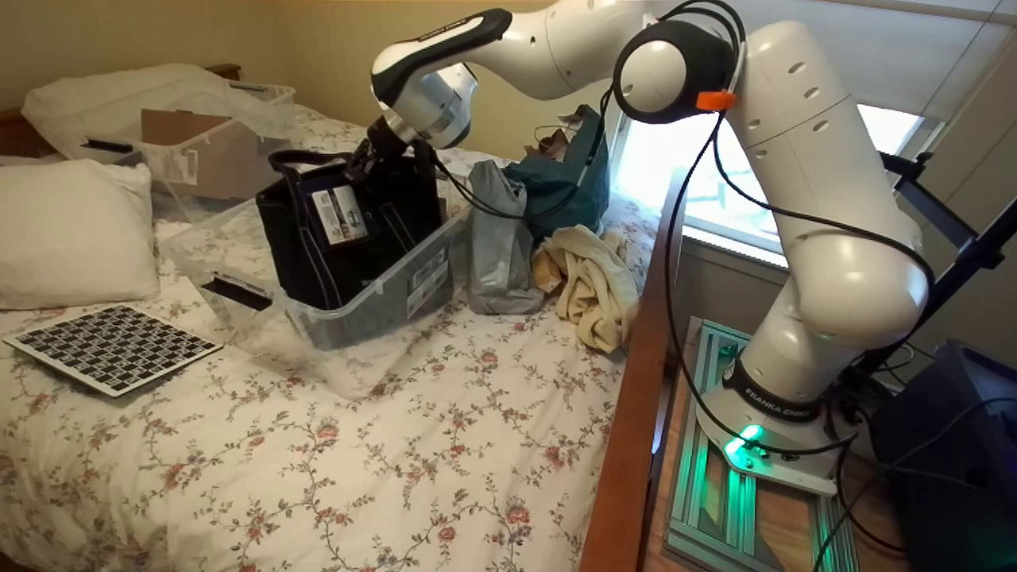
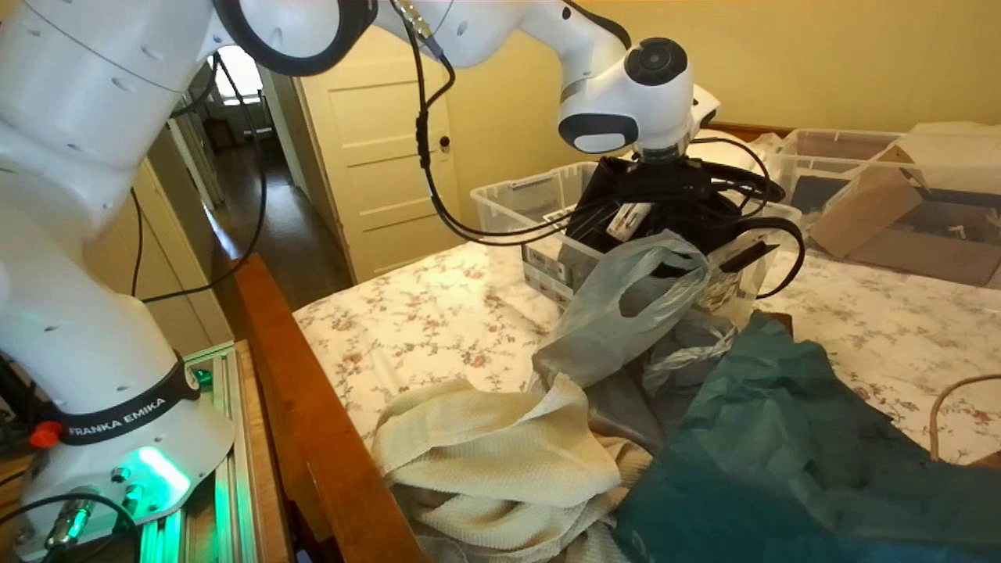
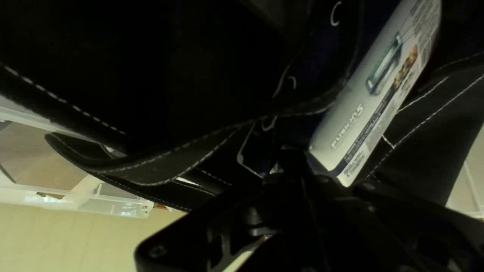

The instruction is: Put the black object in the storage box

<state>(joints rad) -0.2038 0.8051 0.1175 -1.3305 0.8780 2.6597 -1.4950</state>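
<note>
The black bag [image 1: 389, 246] sits tilted inside the storage box, a translucent plastic tub [image 1: 338, 327]. The bag's top and loop handles rise above the tub's rim. Both also show in the other exterior picture, the bag [image 2: 585, 220] partly behind a grey bag and the tub [image 2: 500, 205] around it. My gripper [image 1: 364, 161] is at the bag's top edge. In the wrist view my fingers [image 3: 283, 170] come together on dark fabric of the bag [image 3: 132, 75]. The fingertips are very dark there. A white printed label [image 3: 374, 94] shows on the bag beside them.
A clear container [image 1: 191, 163] with cardboard stands behind the tub. A grey plastic bag [image 1: 499, 238], a teal bag [image 1: 568, 179] and a cream cloth [image 1: 600, 286] lie beside it. A checkered board [image 1: 115, 349] and pillow [image 1: 71, 230] are on the bed. A wooden rail [image 1: 632, 413] edges it.
</note>
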